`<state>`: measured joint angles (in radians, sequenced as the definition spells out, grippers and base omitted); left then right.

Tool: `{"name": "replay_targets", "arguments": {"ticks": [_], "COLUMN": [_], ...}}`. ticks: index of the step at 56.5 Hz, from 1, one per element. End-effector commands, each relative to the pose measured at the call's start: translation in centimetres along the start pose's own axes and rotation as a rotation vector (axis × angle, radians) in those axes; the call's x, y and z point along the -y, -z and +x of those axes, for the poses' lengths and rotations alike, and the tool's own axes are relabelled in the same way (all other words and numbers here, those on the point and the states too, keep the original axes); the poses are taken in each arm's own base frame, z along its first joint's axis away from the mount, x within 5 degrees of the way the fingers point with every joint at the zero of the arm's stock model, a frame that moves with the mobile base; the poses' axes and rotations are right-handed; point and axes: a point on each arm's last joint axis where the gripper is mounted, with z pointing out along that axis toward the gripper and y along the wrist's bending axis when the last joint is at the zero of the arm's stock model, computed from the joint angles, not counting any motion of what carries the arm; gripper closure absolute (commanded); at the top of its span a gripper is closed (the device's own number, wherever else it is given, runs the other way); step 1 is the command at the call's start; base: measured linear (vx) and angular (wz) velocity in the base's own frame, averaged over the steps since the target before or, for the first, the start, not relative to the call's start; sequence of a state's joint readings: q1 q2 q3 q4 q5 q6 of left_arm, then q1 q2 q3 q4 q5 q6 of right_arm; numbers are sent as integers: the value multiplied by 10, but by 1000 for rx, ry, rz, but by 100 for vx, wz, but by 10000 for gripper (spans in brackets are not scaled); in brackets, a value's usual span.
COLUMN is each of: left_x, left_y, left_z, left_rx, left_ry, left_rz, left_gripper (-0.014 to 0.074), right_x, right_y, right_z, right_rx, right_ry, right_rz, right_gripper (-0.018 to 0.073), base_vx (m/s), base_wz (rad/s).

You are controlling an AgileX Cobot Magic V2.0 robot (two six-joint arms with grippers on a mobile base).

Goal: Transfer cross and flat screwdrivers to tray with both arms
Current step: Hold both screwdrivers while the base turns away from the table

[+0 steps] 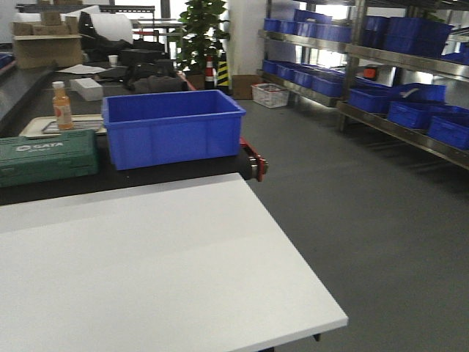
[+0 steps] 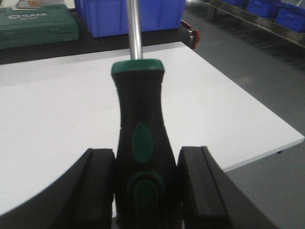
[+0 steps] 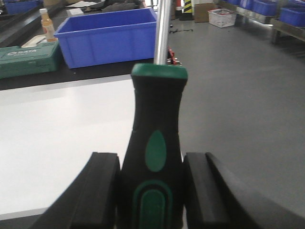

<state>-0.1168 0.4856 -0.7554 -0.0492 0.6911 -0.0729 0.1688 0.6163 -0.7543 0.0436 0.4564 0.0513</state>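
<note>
Screwdriver [image 2: 140,105] clamped by its black-and-green handle in the closed left gripper [image 2: 145,164], second screwdriver [image 3: 159,109] likewise in the closed right gripper [image 3: 150,167], both shafts pointing to 12 o'clock, white table [image 2: 57,109] beneath, blue bin [image 3: 105,38] at 11 o'clock in the right wrist view.

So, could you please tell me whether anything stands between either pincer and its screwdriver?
Nothing does: the left pincer is shut on the handle of one screwdriver, and the right pincer grips the other screwdriver likewise.
</note>
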Motion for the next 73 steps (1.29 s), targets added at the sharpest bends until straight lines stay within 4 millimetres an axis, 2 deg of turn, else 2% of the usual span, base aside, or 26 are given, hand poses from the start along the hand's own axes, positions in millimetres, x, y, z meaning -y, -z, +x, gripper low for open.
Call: {"name": "replay_targets", "arguments": {"ticks": [1,44,73], "left_x": [2,2,2], "left_y": [5,5,5], "left_z": [-16,-16,-16], "left_rx": [119,119,119], "left_ry": [4,4,4], "left_rz": [18,18,18], "left_gripper": [595,595,595], "right_x": [-1,-1,-1], "right_y": [5,5,5], "right_z": [-19,-19,-19], "right_rx": [128,128,128], "right_ry": [6,6,6], "right_rz": [-7,-7,-7], "right_gripper": [567,567,567], "base_vx": [-22,-14,6], "base_wz": [-54,-63,-37]}}
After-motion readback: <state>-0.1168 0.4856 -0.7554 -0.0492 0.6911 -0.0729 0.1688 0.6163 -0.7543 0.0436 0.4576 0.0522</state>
